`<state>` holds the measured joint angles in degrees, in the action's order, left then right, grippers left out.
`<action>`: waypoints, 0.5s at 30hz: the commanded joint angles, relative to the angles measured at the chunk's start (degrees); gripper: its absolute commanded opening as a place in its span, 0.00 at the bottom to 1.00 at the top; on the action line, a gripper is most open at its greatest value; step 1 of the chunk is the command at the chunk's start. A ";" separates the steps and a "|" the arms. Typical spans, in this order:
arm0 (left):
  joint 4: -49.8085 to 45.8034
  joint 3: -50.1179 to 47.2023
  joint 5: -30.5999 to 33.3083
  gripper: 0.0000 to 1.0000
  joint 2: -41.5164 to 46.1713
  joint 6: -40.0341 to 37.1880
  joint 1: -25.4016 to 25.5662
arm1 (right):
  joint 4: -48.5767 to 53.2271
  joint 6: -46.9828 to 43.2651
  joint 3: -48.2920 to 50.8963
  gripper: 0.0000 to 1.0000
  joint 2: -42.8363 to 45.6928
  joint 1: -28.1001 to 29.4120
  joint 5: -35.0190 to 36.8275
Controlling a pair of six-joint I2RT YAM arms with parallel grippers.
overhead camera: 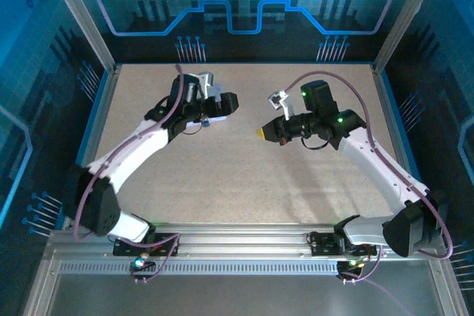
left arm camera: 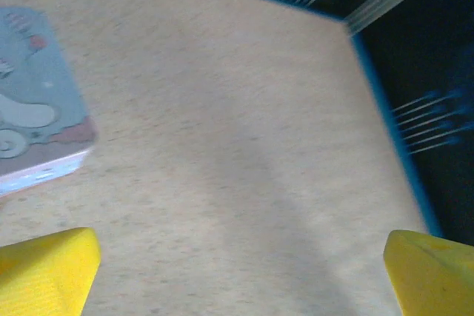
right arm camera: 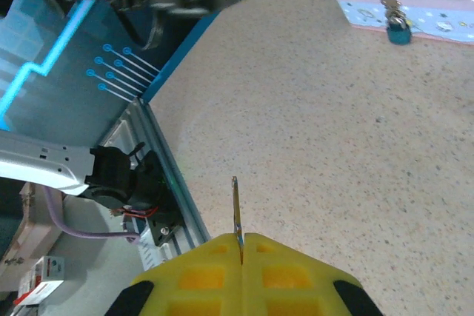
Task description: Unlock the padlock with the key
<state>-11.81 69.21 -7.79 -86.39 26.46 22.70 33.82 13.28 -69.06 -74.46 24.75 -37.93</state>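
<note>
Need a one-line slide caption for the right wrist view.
Right gripper pinches the key, blade protruding; the padlock sits against the tin across the table.

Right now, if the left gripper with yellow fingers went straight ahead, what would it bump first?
Probably just the bare speckled beige tabletop. The open left gripper looks angled down at it; the pale cartoon-lidded tin box sits off to one side, outside its path.

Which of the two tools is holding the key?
The right tool, shut on the thin key; the left tool stands wide open, holding nothing.
</note>
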 commanded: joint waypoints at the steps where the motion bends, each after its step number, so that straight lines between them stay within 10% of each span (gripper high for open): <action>1: -8.58 7.09 4.43 0.99 -7.51 -6.05 -0.47 | 3.38 -1.06 0.81 0.02 1.46 -1.18 2.45; 15: -14.82 26.46 9.75 0.99 -29.16 -12.07 -0.46 | 4.32 -0.11 5.13 0.02 5.09 -5.10 3.85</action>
<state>-24.08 92.14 0.05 -113.62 16.95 22.28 36.88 13.02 -64.75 -71.05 20.67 -34.20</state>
